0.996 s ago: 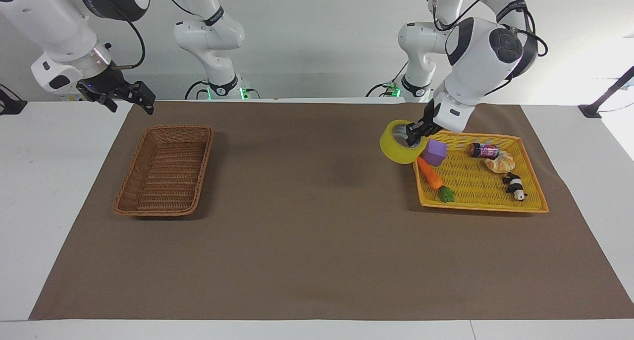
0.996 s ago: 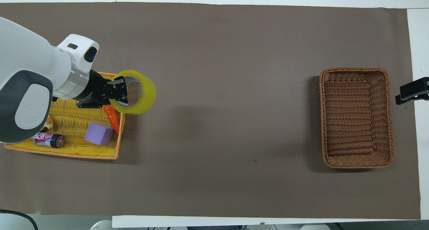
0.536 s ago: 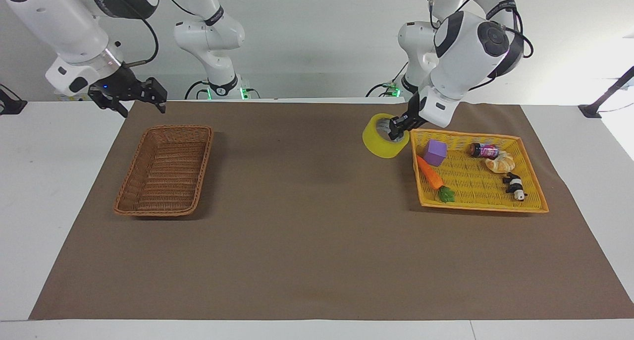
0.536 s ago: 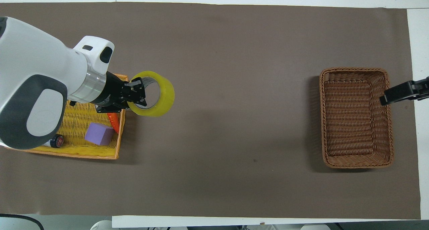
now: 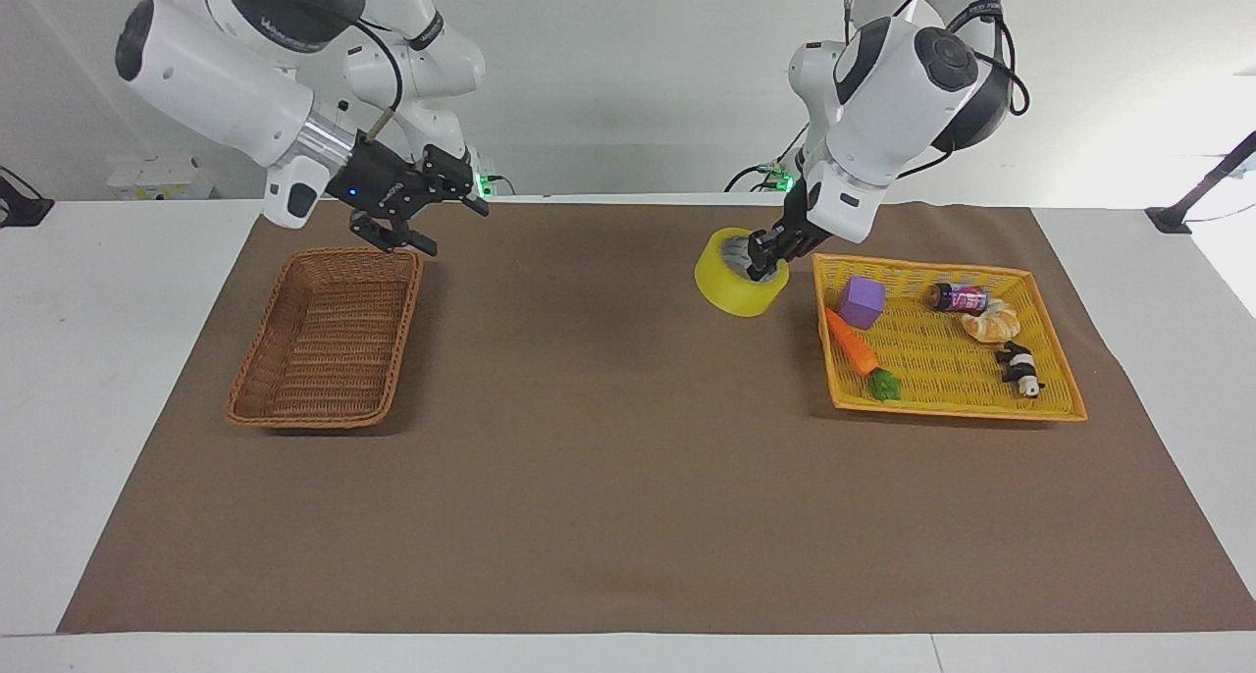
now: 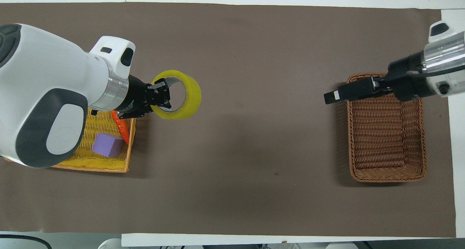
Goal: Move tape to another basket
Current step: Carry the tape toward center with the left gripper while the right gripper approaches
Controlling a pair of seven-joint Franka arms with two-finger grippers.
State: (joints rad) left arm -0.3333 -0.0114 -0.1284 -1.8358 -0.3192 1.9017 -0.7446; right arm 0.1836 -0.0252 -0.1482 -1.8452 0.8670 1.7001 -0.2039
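The tape [image 5: 728, 283] [image 6: 190, 96], a yellow roll, hangs in the air over the brown mat, just off the yellow tray's edge toward the table's middle. My left gripper [image 5: 763, 251] [image 6: 163, 96] is shut on the roll's wall, with one finger inside the core. The brown wicker basket [image 5: 324, 339] [image 6: 385, 136] sits empty toward the right arm's end of the table. My right gripper [image 5: 456, 227] [image 6: 332, 95] is open and holds nothing. It hovers over the basket's corner that faces the table's middle, pointing toward the tape.
The flat yellow tray [image 5: 942, 364] [image 6: 94, 123] holds a purple cube [image 5: 862, 301], a carrot [image 5: 852, 344], a can [image 5: 960, 297], a bread roll [image 5: 991, 320] and a small black-and-white toy [image 5: 1020, 369]. A brown mat [image 5: 608, 438] covers the table between tray and basket.
My left gripper has carried the tape off the yellow tray toward the table's middle. My right arm has swung in from the table's end to over the brown basket's corner.
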